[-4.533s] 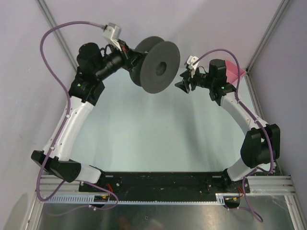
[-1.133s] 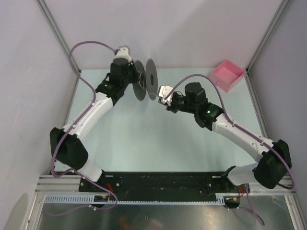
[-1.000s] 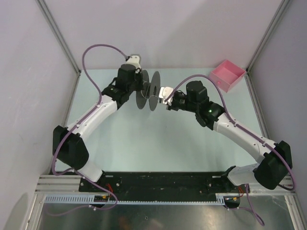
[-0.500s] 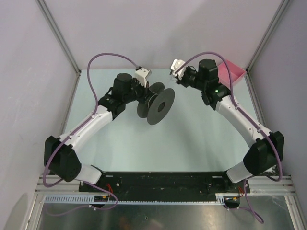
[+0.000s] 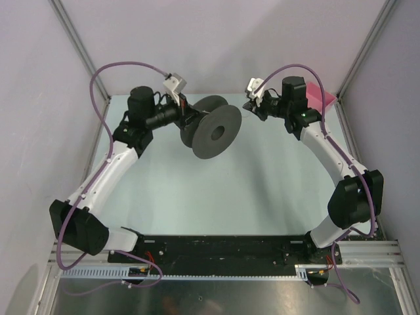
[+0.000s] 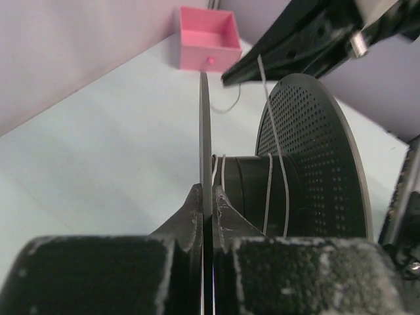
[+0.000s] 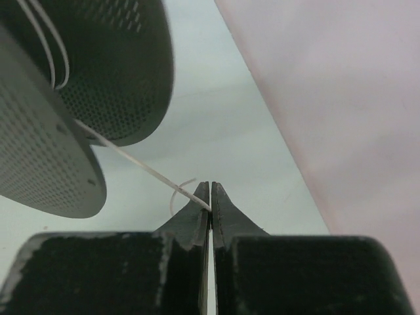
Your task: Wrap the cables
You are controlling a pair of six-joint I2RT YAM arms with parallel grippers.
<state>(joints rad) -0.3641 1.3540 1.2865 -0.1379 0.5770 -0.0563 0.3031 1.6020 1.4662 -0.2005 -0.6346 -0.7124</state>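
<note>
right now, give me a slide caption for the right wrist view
Right gripper pinches the thin wire, which runs straight to the spool carrying a few turns.

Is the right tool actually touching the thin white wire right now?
Touching. The right wrist view shows the wire running from the spool straight into the shut tips of the right tool, pinched there.

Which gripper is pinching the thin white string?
The right gripper pinches the string; the left gripper clamps the grey spool instead.
</note>
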